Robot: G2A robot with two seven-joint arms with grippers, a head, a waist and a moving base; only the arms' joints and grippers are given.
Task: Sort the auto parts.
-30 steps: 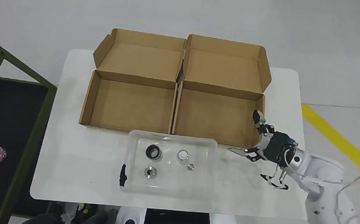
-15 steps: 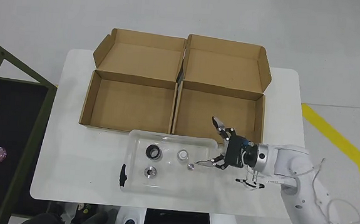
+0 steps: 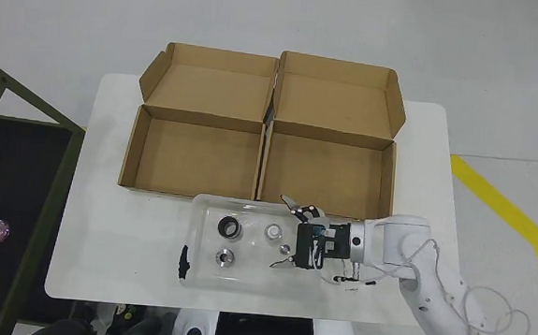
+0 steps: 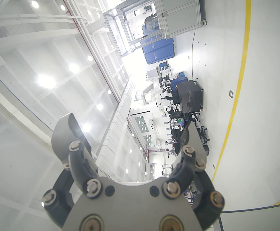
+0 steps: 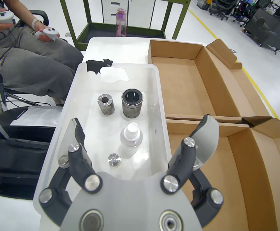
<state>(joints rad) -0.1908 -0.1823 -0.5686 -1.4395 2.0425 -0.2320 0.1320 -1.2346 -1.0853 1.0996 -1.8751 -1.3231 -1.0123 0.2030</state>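
Right gripper [image 5: 142, 122] hung well above the near end of the clear plastic tray [image 5: 65, 102], jaws spread wide, nothing held. One finger [image 5: 75, 131] was inside the tray line. The other finger [image 5: 210, 129] sat out past the rim, over the nearer cardboard box [image 5: 218, 170]. Risk: a straight drop would likely land that outer finger on the rim or box wall and shove or tip the light tray.

Closest part under the jaws was a small metal plug [image 5: 114, 159], lying just beside a white-capped clear bottle [image 5: 131, 136]. Risk: with that wide a spread, closing could catch both, or knock the bottle over onto the plug. The plug looked round and low, so a shallow pinch might squirt it across the slick floor.

Farther in stood a dark linear bearing [image 5: 132, 106] and a grey metal bushing [image 5: 105, 104], upright, near each other but apart. A sliding tray could topple them. Beyond lay the second cardboard box [image 5: 186, 81]. Both boxes held nothing, so all sorting was yet to do.

Left gripper [image 4: 126, 126] had its jaws apart and empty, aimed up at the hall.
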